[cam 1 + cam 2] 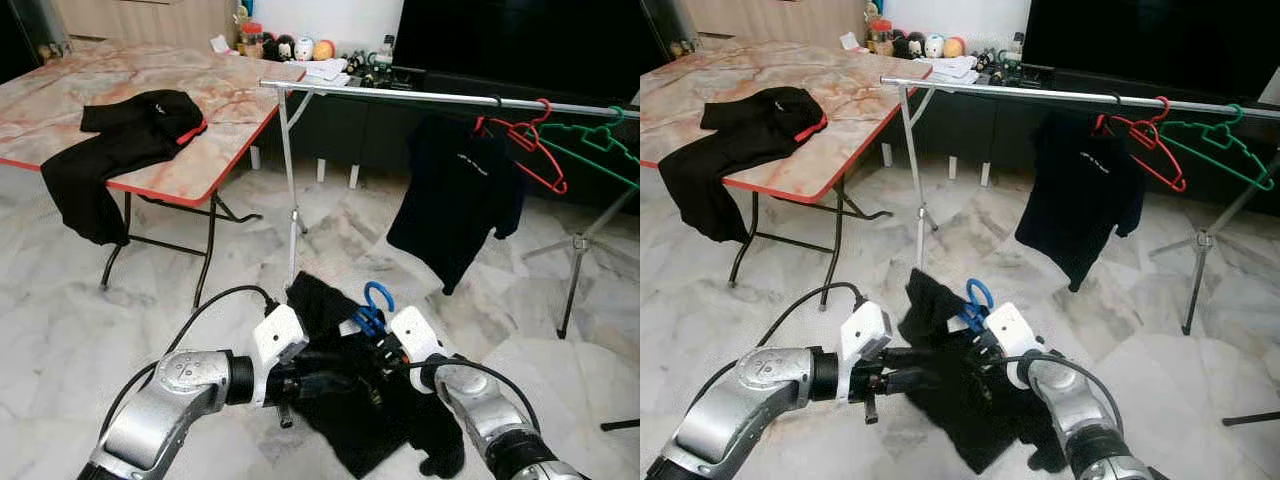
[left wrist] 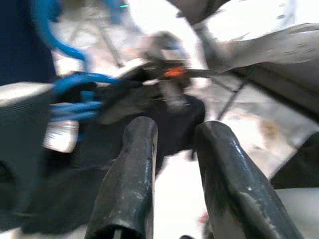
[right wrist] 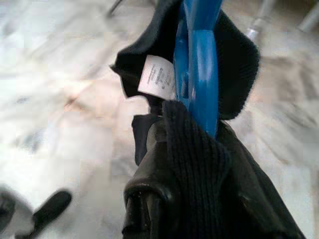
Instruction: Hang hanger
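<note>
A blue hanger [image 1: 377,298] carries a black garment [image 1: 350,425] that droops low toward the floor in front of me. My right gripper [image 1: 385,345] is shut on the hanger's neck and the garment's collar [image 3: 199,164], where a white label [image 3: 157,77] shows. My left gripper [image 1: 335,382] points in from the left at the garment's side, open, with a small gap between its fingers [image 2: 134,164] and nothing in it. The silver clothes rail [image 1: 420,96] runs across the upper right, well above and beyond both grippers.
On the rail hang a black shirt [image 1: 455,190], a red hanger [image 1: 535,160] and a green hanger [image 1: 600,145]. A folding marble-top table [image 1: 230,110] at the left holds another black garment [image 1: 130,130]. The rail's legs [image 1: 291,210] stand on the marble floor.
</note>
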You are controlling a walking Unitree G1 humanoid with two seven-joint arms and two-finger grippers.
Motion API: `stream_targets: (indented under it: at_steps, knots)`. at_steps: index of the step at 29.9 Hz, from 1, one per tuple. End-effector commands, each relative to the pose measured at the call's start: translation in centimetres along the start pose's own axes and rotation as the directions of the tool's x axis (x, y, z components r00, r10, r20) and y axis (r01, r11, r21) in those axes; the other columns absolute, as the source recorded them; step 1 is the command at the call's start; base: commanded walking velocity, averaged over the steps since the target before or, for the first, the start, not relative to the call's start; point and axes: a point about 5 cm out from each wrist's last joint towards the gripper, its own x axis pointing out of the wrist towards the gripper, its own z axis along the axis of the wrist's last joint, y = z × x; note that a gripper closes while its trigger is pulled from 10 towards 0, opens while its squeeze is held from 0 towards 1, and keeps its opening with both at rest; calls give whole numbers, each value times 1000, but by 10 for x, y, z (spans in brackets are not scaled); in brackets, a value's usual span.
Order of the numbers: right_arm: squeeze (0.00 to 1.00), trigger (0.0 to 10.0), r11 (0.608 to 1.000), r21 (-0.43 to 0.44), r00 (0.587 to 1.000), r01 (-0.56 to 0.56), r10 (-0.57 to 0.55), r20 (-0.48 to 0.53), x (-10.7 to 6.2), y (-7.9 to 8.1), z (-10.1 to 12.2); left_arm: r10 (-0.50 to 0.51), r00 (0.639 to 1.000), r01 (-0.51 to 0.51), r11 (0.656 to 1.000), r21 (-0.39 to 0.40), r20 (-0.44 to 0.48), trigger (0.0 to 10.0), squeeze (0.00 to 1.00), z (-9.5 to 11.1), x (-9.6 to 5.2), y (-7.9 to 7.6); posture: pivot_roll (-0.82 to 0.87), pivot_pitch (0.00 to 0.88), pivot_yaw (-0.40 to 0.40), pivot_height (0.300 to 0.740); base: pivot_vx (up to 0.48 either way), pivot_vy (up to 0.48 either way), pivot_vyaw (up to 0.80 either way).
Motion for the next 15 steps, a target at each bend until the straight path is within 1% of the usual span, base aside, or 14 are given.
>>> stream_targets:
  at_steps: [1,2,5,6,8,9,10,11,12,14,15]
  knots:
    - [0,0,992,-75,995,-104,104,-15,-5,4,-5,64,997,-63,997,43,-29,10000,1000,0,-9,10,122,71,-32,740,0,0,0]
    - [0,0,986,-98,991,-133,131,-27,-7,5,-8,66,997,-64,997,46,-39,10000,1000,-1,-11,11,125,72,-35,740,0,0,0]
    - [0,0,968,-162,980,-190,178,-87,-16,0,-18,51,996,-46,997,58,-77,10000,1000,-5,-18,11,122,71,-36,740,0,0,0]
    - [0,0,964,-183,979,-191,174,-103,-22,-6,-21,42,993,-34,997,73,-114,10000,1000,-9,-22,11,122,70,-35,740,0,0,0]
    - [0,0,964,-186,979,-191,174,-105,-23,-8,-21,41,991,-31,996,79,-127,10000,1000,-10,-23,11,122,70,-35,740,0,0,0]
    - [0,0,948,-208,968,-241,219,-125,-28,-9,-23,40,984,-21,994,110,-173,10000,1000,-15,-25,13,122,70,-34,740,0,0,0]
    - [0,0,938,-221,961,-266,242,-132,-29,-8,-24,36,982,-14,993,116,-188,10000,1000,-17,-25,13,122,70,-34,740,0,0,0]
    - [0,0,930,-229,956,-287,261,-137,-31,-8,-24,30,980,-6,993,119,-197,10000,1000,-18,-25,13,122,70,-34,740,0,0,0]
    - [0,0,914,-240,943,-329,305,-130,-32,-7,-23,4,979,20,993,115,-204,10000,1000,-18,-25,12,123,69,-33,740,0,0,0]
    - [0,0,904,-241,935,-354,336,-115,-33,-5,-20,-6,978,30,993,115,-207,10000,1000,-19,-24,12,123,68,-32,740,0,0,0]
    - [0,0,889,-238,920,-391,378,-98,-33,-2,-17,-4,971,37,990,137,-239,10000,1000,-23,-21,13,123,68,-32,740,0,0,0]
